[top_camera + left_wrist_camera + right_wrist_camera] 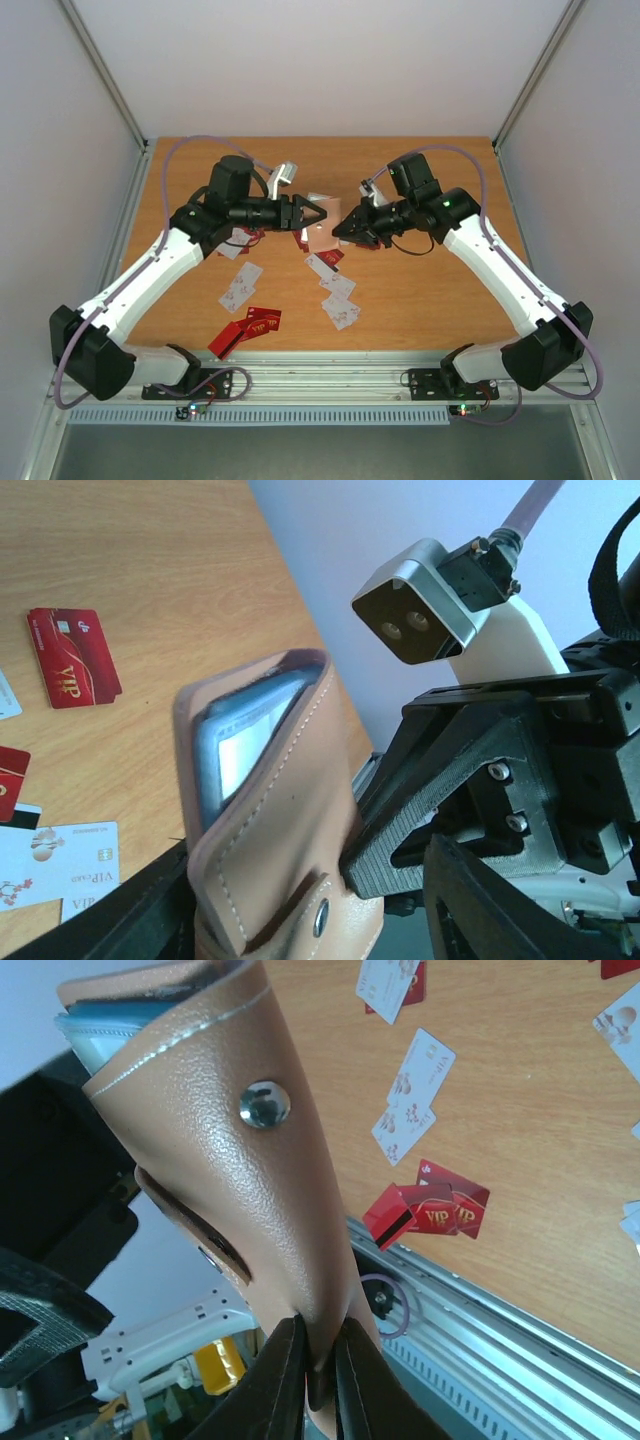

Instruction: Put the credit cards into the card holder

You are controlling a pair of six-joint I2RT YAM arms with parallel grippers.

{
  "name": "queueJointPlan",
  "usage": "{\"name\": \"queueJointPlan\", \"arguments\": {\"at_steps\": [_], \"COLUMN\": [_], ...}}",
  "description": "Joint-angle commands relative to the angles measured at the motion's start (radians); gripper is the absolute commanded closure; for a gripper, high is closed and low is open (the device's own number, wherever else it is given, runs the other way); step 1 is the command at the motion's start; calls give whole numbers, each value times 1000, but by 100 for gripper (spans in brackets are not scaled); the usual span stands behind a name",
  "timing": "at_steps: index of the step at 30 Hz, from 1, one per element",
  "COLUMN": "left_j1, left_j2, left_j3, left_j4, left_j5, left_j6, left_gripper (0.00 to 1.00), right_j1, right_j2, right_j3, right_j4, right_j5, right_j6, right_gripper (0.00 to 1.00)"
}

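Right gripper is pinched on the bottom edge of the tan card holder, which is held up over mid-table. Left gripper straddles it with jaws apart; can't tell if it's gripping. Suggest the left spreads the blue-grey pocket while the right holds firm. Cards are loose on the table. "VIP" reads on the red cards and a white card.

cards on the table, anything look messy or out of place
The cards lie scattered across the table, some overlapping, with a red heap near the front left. The wallet is off the table, pinched by the right hand.
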Motion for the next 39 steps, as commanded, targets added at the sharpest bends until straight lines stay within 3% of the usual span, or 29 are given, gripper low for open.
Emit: {"name": "queueJointPlan", "arguments": {"at_steps": [1, 10, 15, 21, 24, 29, 33, 39], "left_j1": [-3, -3, -3, -1, -1, -3, -3, -16], "left_j2": [-40, -66, -93, -69, -44, -4, 17, 60], "left_j3": [-41, -86, -86, -27, -5, -18, -18, 9], "left_j4": [116, 162, 155, 157, 198, 515, 659, 736], "left_j5": [36, 16, -1, 124, 205, 353, 398, 436], "left_j6": [-51, -112, -117, -125, -155, -358, -517, -574], "left_gripper": [48, 87, 91, 91, 91, 91, 90, 89], "right_j1": [30, 62, 42, -36, -81, -105, -106, -108], "right_j2": [12, 42, 45, -3, -40, -74, -90, -79], "right_j3": [43, 78, 151, 139, 88, 15, -9, -5], "right_j4": [75, 43, -184, -217, -107, 140, 280, 407], "right_j5": [9, 5, 117, -17, -183, -404, -463, -474], "right_j6": [49, -2, -223, -369, -350, -184, -93, 7], "right_gripper": [88, 56, 35, 15, 15, 18, 22, 39]}}
